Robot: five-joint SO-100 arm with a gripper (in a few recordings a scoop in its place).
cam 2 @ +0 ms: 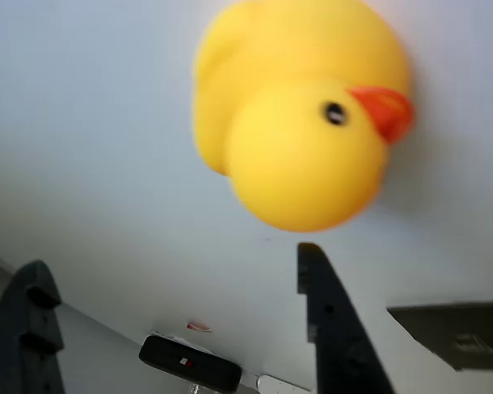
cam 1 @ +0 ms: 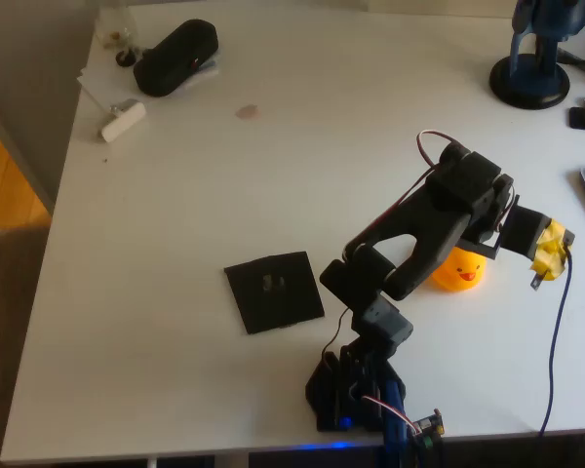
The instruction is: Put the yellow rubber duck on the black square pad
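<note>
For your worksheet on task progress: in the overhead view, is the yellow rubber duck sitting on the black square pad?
No, the yellow rubber duck sits on bare table to the right of the arm, apart from the black square pad.

The white surface (cam 1: 175, 195) carries the yellow rubber duck (cam 1: 459, 270), the black square pad (cam 1: 273, 291), a black oblong case (cam 1: 175, 57) and a blue stand (cam 1: 531, 80).

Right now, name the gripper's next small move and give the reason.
Probably ease forward toward the yellow rubber duck. In the wrist view the gripper is open, its fingers empty and short of the duck, which sits on the table apart from the black square pad.
</note>
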